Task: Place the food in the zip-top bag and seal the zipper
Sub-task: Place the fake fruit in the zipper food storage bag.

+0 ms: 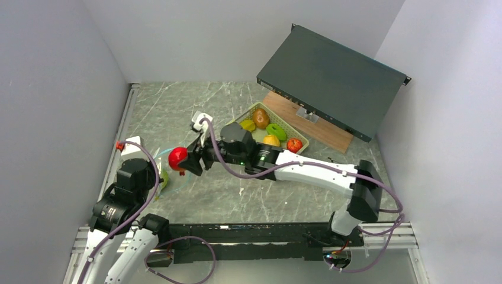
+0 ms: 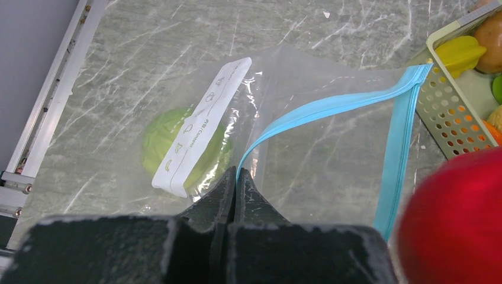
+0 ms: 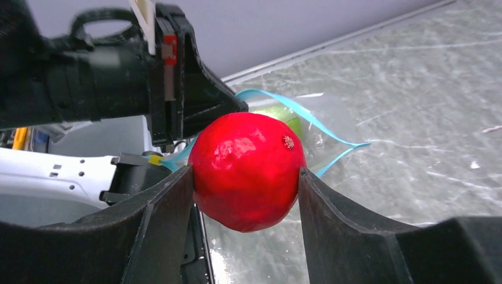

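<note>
While agape, zip-top bag (image 2: 331, 160) mouth toward basket (image 2: 443, 112).

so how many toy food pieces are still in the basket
6 in the basket: yellow starfruit far left, brown piece at the back, green one mid, yellow-orange one and orange one in front, red one far right. The right arm may hide more.

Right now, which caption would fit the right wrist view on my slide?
Right gripper holds a red fruit near the bag, whose blue zipper is open.

Pale grey walls (image 1: 59, 89), marbled table (image 1: 177, 106)
</note>
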`<act>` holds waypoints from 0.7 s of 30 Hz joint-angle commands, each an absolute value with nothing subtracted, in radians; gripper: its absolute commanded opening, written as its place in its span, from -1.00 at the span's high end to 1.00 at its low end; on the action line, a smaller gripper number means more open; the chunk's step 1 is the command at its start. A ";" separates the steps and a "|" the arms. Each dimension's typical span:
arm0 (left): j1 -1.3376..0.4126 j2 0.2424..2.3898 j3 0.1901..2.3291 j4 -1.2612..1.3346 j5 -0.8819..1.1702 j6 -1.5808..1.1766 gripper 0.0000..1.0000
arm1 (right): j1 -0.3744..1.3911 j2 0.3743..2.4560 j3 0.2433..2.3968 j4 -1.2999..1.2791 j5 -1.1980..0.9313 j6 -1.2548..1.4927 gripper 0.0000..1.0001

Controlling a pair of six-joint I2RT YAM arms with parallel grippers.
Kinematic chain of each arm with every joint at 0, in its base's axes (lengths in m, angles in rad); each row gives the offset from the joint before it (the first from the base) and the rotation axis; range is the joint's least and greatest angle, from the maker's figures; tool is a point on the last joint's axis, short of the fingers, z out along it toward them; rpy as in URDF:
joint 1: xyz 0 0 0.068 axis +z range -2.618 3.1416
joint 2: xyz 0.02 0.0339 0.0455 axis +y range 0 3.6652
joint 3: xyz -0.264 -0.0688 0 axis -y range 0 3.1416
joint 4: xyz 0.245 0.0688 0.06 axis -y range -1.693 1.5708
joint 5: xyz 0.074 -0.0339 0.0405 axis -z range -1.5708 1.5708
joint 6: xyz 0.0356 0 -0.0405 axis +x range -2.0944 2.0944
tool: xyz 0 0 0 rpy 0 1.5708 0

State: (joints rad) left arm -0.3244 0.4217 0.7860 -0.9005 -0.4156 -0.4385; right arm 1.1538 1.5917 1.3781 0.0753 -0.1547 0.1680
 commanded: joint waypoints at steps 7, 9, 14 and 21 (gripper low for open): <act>-0.327 0.401 0.816 -0.868 -0.415 -0.426 1.00 | 1.194 1.757 1.483 0.141 -0.094 0.169 0.85; -0.327 0.400 0.814 -0.868 -0.416 -0.428 1.00 | 1.197 1.788 1.520 0.112 -0.034 0.179 0.58; -0.327 0.402 0.816 -0.867 -0.411 -0.425 1.00 | 1.197 1.854 1.607 0.024 0.077 0.212 -0.46; -0.327 0.405 0.814 -0.865 -0.409 -0.424 1.00 | 1.197 1.828 1.591 -0.007 0.113 0.191 -0.76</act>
